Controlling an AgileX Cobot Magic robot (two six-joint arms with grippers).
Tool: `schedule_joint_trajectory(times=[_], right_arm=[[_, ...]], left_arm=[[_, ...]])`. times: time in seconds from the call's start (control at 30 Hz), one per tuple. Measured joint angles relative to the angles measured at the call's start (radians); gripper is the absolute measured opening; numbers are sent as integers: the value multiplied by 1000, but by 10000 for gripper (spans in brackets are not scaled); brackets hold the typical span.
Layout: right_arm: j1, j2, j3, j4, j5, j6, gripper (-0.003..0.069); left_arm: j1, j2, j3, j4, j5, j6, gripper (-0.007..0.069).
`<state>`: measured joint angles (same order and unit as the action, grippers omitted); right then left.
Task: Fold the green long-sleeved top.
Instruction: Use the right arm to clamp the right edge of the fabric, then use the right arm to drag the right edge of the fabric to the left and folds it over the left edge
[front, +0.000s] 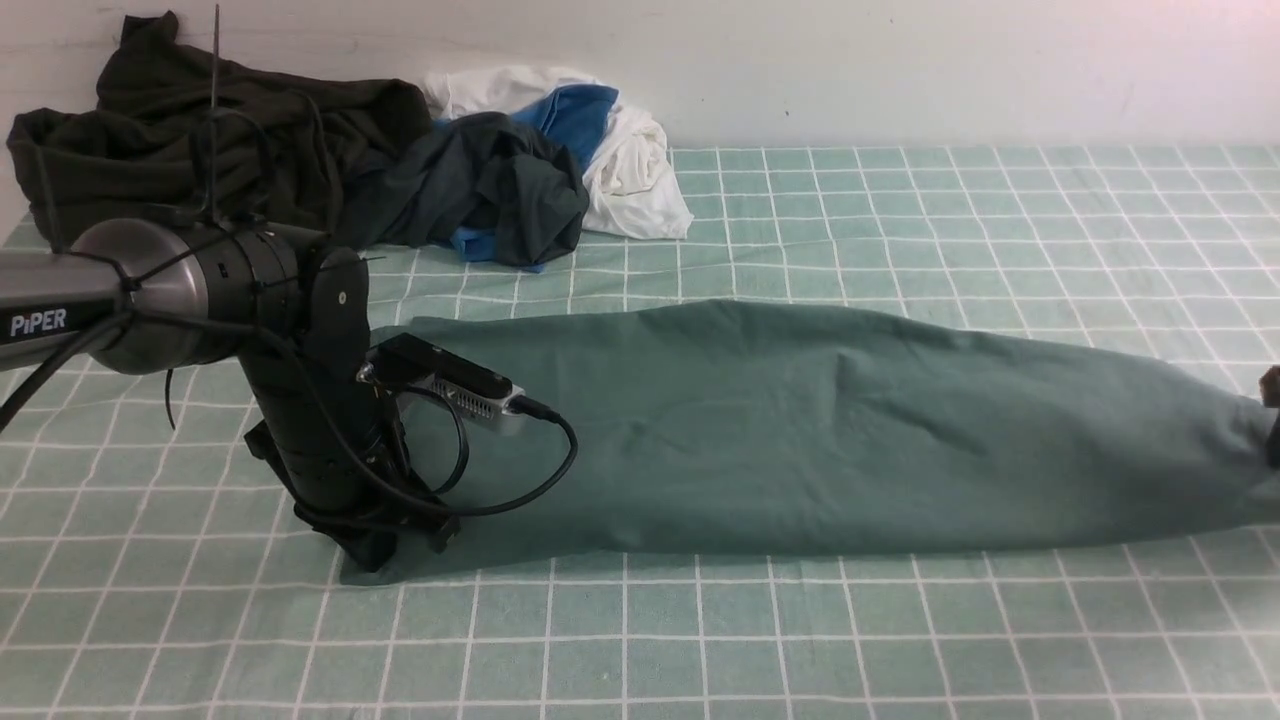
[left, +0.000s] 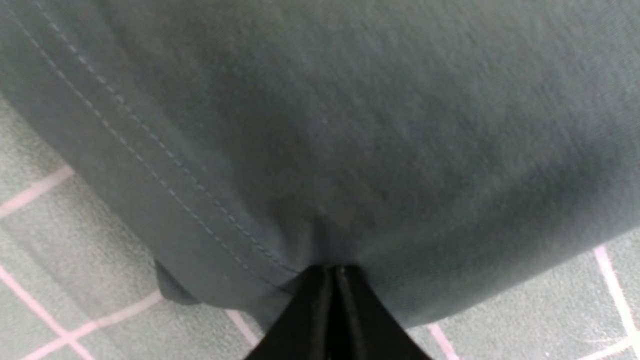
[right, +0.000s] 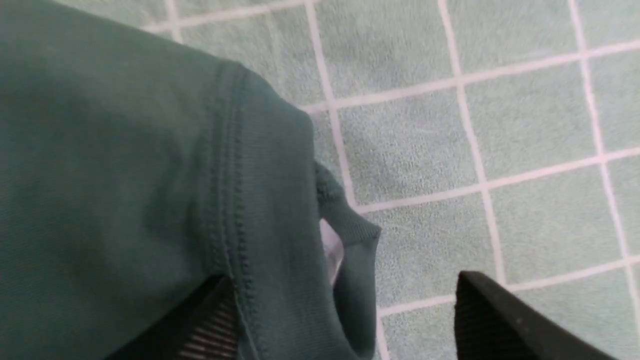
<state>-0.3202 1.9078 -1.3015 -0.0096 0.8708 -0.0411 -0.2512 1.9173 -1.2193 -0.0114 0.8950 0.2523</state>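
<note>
The green long-sleeved top (front: 800, 430) lies as a long folded band across the checked cloth, running left to right. At its left near corner my left gripper (front: 395, 545) points down and is shut on the fabric; the left wrist view shows the closed black tips (left: 332, 272) pinching the green top (left: 350, 125) beside its stitched hem. My right gripper (right: 345, 320) is open at the top's right end. A flat stitched hem (right: 280, 240) lies against one finger (right: 210, 325), and the other finger (right: 500, 320) stands apart over bare cloth. Only a dark sliver of the right gripper (front: 1272, 400) shows in the front view.
A very dark olive-black garment (front: 200, 150) is heaped at the back left. Next to it lie a slate-grey garment with blue parts (front: 490, 190) and a white cloth (front: 630, 160). A pale wall (front: 900, 70) closes the back. The green checked cloth (front: 800, 640) covers the table.
</note>
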Motion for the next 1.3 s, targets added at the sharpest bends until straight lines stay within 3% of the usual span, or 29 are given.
schedule_joint_trajectory(times=[0.13, 0.27, 0.37, 0.4, 0.43, 0.53, 0.57, 0.77, 0.87, 1.0, 1.23, 1.3], right_arm=[[0, 84, 0, 33, -15, 0, 567], [0, 89, -1, 49, -19, -10, 510], [0, 89, -1, 72, -19, -37, 384], [0, 89, -1, 75, -19, -42, 372], [0, 89, -1, 87, -16, -59, 274], [0, 88, -4, 90, -4, -85, 71], [0, 84, -7, 80, 1, -84, 49], [1, -40, -38, -75, 21, 6, 36], [14, -146, -81, -82, 45, 19, 36], [88, -287, -133, -38, 96, -22, 36], [462, -402, -217, 145, 118, -113, 36], [616, -371, -225, 179, 88, -117, 36]], left_arm=[[0, 0, 0, 0, 0, 1, -3], [0, 0, 0, 0, 0, 1, -3], [0, 0, 0, 0, 0, 1, -3], [0, 0, 0, 0, 0, 1, -3], [0, -2, 0, 0, -1, 1, -3], [0, -11, -9, 3, -2, 1, -3], [0, -19, -14, 6, -3, 1, -3], [3, -202, -69, 46, 53, -17, -3], [3, -348, -75, 83, 99, -59, -3], [3, -499, -76, 111, 131, -99, -3], [3, -727, -76, 112, 167, -120, -3], [3, -785, -76, 106, 187, -121, -3]])
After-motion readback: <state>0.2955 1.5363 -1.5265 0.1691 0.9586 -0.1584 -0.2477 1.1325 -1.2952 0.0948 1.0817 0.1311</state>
